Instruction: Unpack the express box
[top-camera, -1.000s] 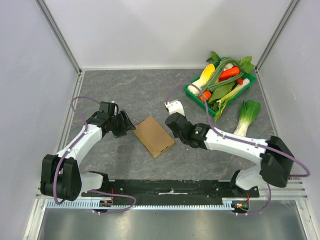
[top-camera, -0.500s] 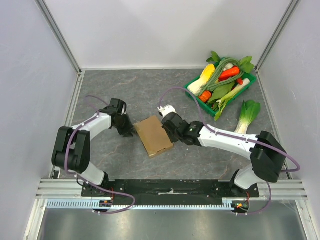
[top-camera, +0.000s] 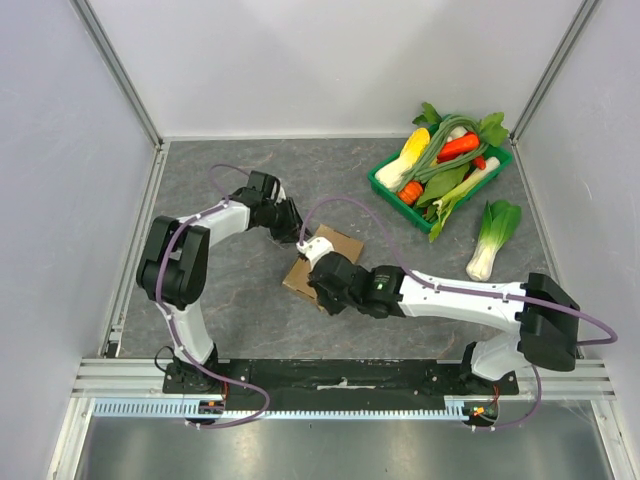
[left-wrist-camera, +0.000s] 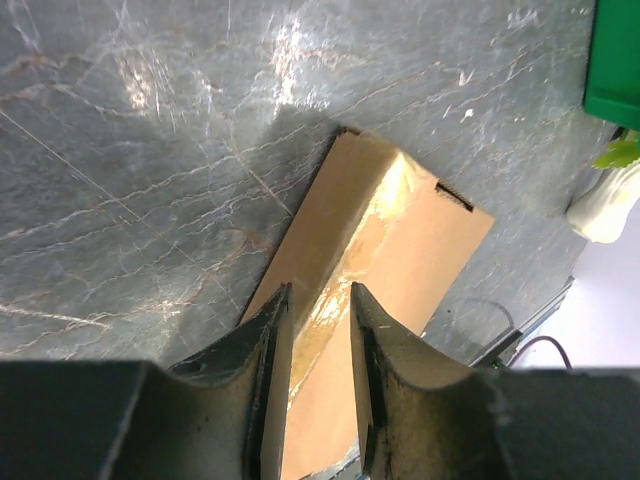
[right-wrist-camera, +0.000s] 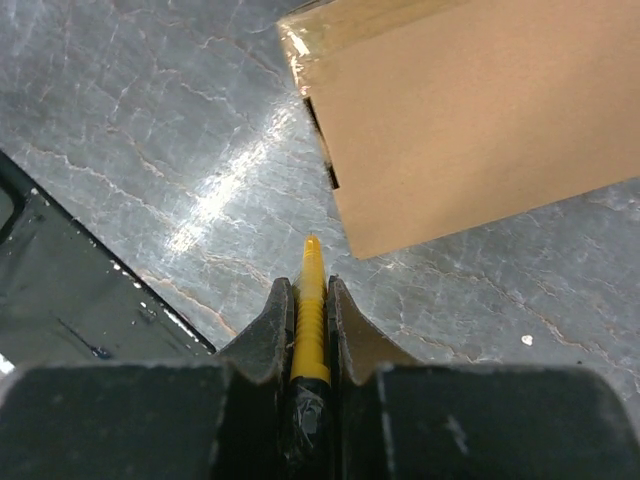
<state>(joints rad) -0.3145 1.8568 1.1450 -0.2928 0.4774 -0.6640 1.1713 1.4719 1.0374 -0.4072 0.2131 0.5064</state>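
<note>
The express box (top-camera: 340, 248) is a flat plain brown cardboard box near the table's middle, partly hidden by my right wrist. In the left wrist view the box (left-wrist-camera: 425, 250) shows a shiny taped seam. My left gripper (top-camera: 292, 228) is at its far left corner. There the jaws of the left gripper (left-wrist-camera: 318, 300) stand close together around the box's edge. My right gripper (top-camera: 312, 288) is at the box's near side. The right gripper (right-wrist-camera: 310, 290) is shut on a yellow blade tool (right-wrist-camera: 311, 300), whose tip lies just short of the near corner of the box (right-wrist-camera: 470, 110).
A green tray (top-camera: 384, 186) piled with vegetables stands at the back right, and its corner shows in the left wrist view (left-wrist-camera: 615, 60). A bok choy (top-camera: 490, 235) lies loose beside the tray. The black base rail (top-camera: 340, 375) runs along the near edge.
My left gripper moved right and back, from the box's left edge to its far left corner. My right gripper swung left across the box to its near side. The box shifted back and right.
</note>
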